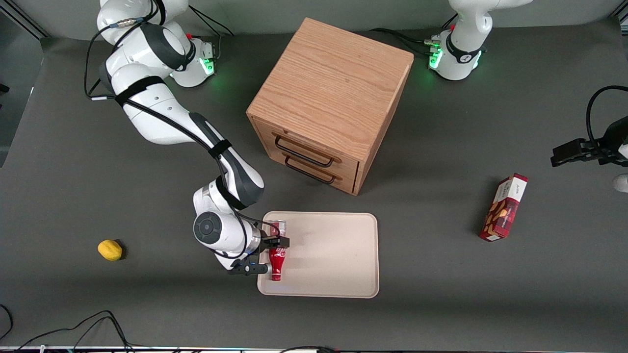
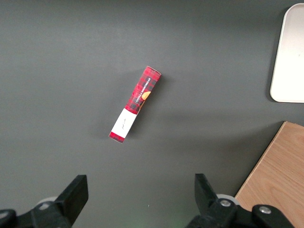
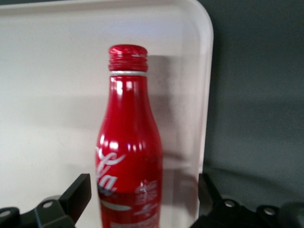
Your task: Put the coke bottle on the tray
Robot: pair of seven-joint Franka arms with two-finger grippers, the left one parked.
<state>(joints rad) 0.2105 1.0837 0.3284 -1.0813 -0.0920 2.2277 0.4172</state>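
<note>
The coke bottle [image 1: 277,262], red with white script, lies on the beige tray [image 1: 333,255] close to the tray's rim at the working arm's end, with its red cap pointing toward the front camera. My right gripper [image 1: 275,241] is open over the bottle's lower body, one finger on each side with a gap to each. In the right wrist view the bottle [image 3: 128,156] lies between the black fingers [image 3: 78,194] on the tray [image 3: 47,71], and the gripper [image 3: 142,197] does not touch it.
A wooden two-drawer cabinet [image 1: 333,98] stands farther from the front camera than the tray. A red snack box [image 1: 504,208] lies toward the parked arm's end. A yellow fruit [image 1: 110,249] lies toward the working arm's end.
</note>
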